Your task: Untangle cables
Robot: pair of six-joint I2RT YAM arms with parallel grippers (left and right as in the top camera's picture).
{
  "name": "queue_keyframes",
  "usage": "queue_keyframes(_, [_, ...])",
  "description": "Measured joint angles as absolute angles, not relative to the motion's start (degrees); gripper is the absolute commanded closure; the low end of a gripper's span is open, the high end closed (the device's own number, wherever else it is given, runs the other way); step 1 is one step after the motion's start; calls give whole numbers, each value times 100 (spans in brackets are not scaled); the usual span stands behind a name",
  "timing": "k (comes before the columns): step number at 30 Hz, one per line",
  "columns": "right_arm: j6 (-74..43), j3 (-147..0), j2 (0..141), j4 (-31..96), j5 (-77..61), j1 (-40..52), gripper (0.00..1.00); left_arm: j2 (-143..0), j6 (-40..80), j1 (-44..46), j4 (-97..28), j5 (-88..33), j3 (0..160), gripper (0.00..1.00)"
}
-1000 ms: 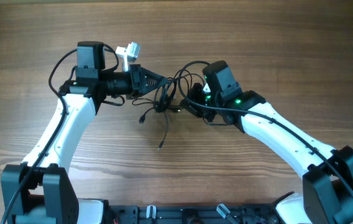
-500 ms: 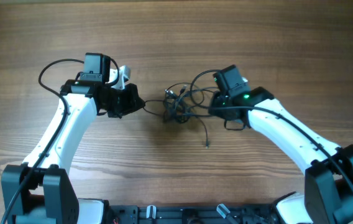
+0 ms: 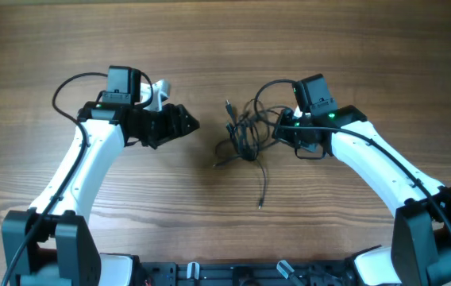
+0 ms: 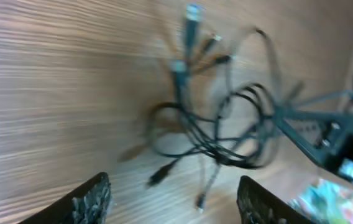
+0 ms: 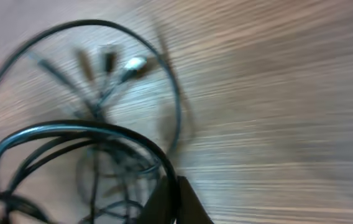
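**Overhead:** You had two white arms reaching in from the near corners over a wooden tabletop [image 3: 225, 40]. Your left hand [image 3: 186, 125] sat left of centre and pointed right. Its fingers were spread with nothing between them, and bare wood separated it from the cables [image 3: 245, 137]. The cables lay in a loose black tangle at the middle of the tabletop. One plug end [image 3: 228, 104] pointed toward the far edge, and one loose end [image 3: 262, 191] trailed toward the near edge. Your right hand [image 3: 285, 135] met the right side of the tangle, with a loop of cord arching above it.

**Left wrist:** Two ridged fingertips [image 4: 92, 199] stood wide apart at the bottom of the picture, holding nothing. Beyond them the cables [image 4: 220, 130] lay blurred on the wood, with several plugs fanned out at the top. A dark finger of your right hand entered the tangle from the right.

**Right wrist:** The picture was blurred. Your right hand [image 5: 170, 196] showed at the bottom centre, its fingers pressed together and pinching the cables [image 5: 71, 143]. A thick loop of cord ran into them.
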State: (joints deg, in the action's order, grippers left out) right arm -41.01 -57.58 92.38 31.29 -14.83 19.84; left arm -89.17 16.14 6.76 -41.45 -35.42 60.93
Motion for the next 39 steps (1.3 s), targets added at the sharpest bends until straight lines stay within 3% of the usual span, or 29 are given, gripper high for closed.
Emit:
queue_keyframes(7, [-4104, -5758, 9238, 2731, -2755, 1984, 96, -8917, 1520, 1586, -3806, -3894, 6093, 32])
queue_keyframes(17, [-4104, -5758, 9238, 2731, -3000, 1984, 96, -9240, 1483, 2488, -3728, -3450, 6093, 45])
queue_keyframes(19, [-4104, -5758, 9238, 2731, -3002, 1984, 96, -9393, 1463, 2639, -3728, -3271, 6093, 55])
queue_keyframes(24, [-4104, -5758, 9238, 2731, -3048, 1984, 96, -9550, 1433, 2803, -3913, -2735, 6093, 93])
queue_keyframes(25, [-4104, -5758, 9238, 2731, -3068, 1984, 96, -9559, 1422, 2812, -3951, -2606, 6093, 96])
queue_keyframes(31, [-3905, -5754, 9238, 2333, -3603, 1984, 96, -9566, 1422, 2812, -4010, -2200, 6093, 96])
queue_keyframes(39, [-3632, -5739, 9260, 23, -5162, 1981, 96, -9566, 1420, 2543, -4032, -2123, 6093, 96])
